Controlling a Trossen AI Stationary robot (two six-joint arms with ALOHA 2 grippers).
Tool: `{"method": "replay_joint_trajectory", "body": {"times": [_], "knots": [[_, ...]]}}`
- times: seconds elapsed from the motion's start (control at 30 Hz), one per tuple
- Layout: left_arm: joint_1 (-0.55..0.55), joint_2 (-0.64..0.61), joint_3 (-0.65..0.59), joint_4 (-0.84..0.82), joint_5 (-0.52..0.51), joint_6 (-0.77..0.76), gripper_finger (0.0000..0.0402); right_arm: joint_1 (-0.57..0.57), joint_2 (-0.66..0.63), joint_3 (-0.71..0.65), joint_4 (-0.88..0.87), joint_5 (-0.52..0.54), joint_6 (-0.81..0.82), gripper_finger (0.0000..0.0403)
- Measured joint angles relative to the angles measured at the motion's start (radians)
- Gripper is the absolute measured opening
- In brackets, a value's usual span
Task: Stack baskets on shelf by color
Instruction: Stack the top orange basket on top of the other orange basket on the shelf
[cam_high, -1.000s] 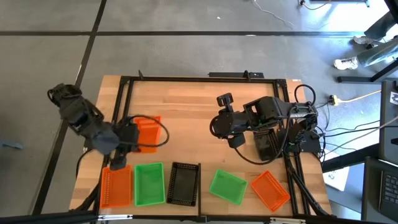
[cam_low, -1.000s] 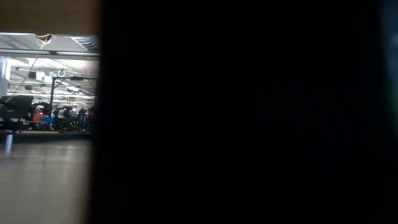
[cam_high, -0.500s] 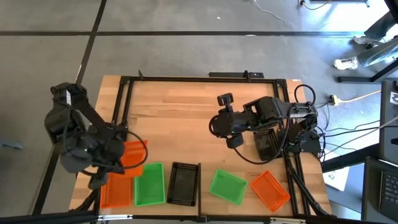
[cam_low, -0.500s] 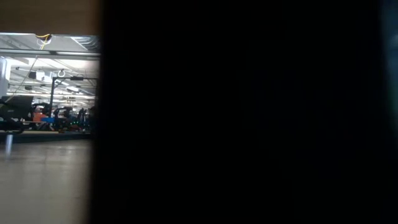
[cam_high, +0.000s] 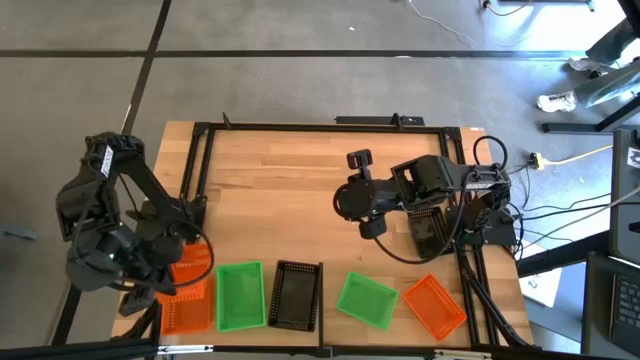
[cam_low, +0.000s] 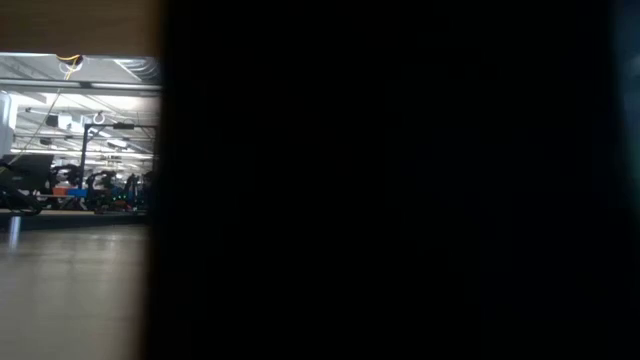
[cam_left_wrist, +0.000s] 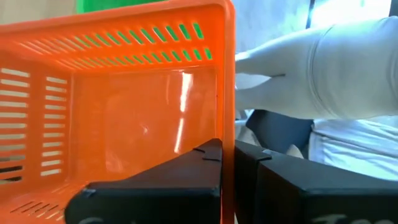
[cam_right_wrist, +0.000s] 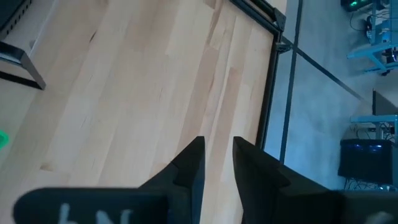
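At table's left: left gripper clamps orange basket.

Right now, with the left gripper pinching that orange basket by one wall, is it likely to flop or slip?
The orange basket looks like thin moulded plastic, likely light and fairly stiff. The left gripper pinches only one wall, so it may tilt. Its glossy surface suggests some slip.
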Motion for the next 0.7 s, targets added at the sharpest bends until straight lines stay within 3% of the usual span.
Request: {"method": "replay_joint_trajectory", "body": {"times": [0.27,0.7], "knots": [[-0.047,0.000,0.000,0.023,0.004,-0.076,0.0000,-0.015,0.000,0.000,0.033,0.000,0.002,0.0084],[-0.049,0.027,0.001,0.023,-0.024,-0.025,0.0000,-0.046,0.000,0.000,0.036,0.000,0.002,0.0084]]}}
